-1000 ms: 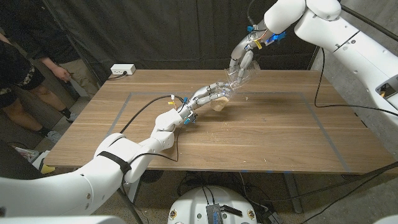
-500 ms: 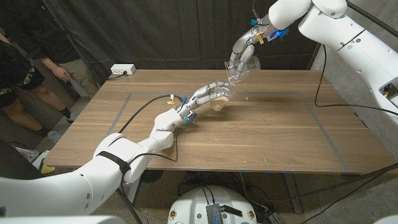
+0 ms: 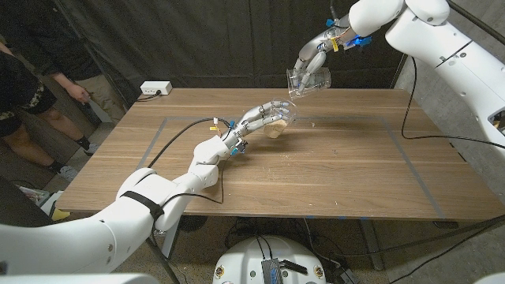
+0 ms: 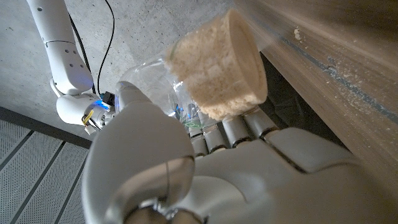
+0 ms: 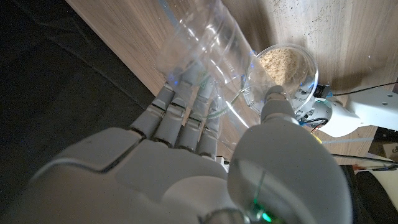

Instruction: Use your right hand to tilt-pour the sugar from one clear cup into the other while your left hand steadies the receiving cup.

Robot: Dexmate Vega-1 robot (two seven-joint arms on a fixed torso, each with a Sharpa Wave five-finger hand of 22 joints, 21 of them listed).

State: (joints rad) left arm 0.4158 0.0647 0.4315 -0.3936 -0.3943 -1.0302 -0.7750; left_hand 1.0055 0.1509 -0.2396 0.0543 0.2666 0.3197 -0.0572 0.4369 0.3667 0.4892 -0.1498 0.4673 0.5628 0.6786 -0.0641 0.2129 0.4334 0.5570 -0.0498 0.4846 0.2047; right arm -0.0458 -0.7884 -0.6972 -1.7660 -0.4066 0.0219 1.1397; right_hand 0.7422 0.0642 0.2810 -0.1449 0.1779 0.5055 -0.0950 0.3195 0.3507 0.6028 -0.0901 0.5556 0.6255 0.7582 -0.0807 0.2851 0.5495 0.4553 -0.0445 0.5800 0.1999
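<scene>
**Sugar now in the receiving cup; pouring cup looks empty**

We note two clear plastic cups. The receiving cup (image 3: 277,122) is held in our left hand above the wooden table (image 3: 331,166), inside the taped outline and toward the far edge. It holds pale tan, grainy sugar (image 4: 214,68) that fills its lower part; seen from above, the sugar (image 5: 281,63) covers the whole bottom. The pouring cup (image 3: 303,81) is in the air above the receiving cup and slightly to its right, tilted with its mouth down-left toward it. We see no sugar inside the pouring cup (image 5: 202,43). The two cups are apart.
</scene>
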